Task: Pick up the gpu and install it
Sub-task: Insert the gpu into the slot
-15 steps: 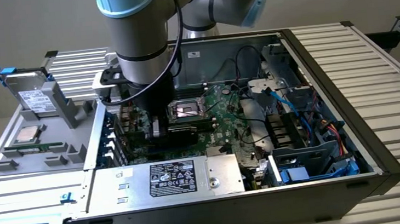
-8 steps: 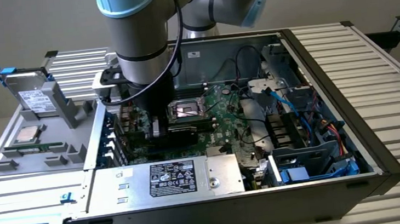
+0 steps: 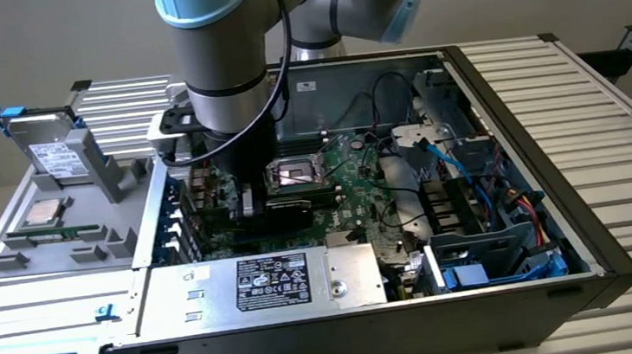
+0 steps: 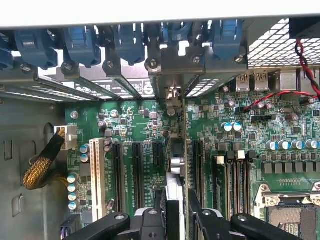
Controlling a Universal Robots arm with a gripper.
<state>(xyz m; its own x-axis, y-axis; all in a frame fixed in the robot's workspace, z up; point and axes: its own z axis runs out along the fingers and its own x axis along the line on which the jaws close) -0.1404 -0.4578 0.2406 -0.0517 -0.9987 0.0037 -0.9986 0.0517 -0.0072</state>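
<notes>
1. The tool (image 4: pixel 176 212) is clenched on the gpu (image 4: pixel 175 175). In the wrist view its two dark fingers (image 4: pixel 159 210) stand on either side of the card's thin edge, so the card is seen end-on, running straight away from the tool toward the rear of the case.
2. The relation that counts: the card's long axis lies parallel to the black expansion slots (image 4: pixel 136 170) on the motherboard (image 4: pixel 240 130), and it hangs directly over the gap between two of them. I cannot tell whether its lower edge has entered a slot.
3. Further off, the card's silver end bracket (image 4: pixel 172 97) reaches toward the row of rear bracket openings with blue retention clips (image 4: pixel 82 42).
4. The exterior view gives what the wrist view lacks: the arm (image 3: pixel 232 89) standing upright inside the open computer case (image 3: pixel 554 232), the tool (image 3: pixel 246 203) low over the board, just beside the CPU socket (image 3: pixel 292 175).
5. Farthest, at the exterior view's left, a grey parts tray (image 3: pixel 56 245) holds a silver drive (image 3: pixel 52 150).
</notes>
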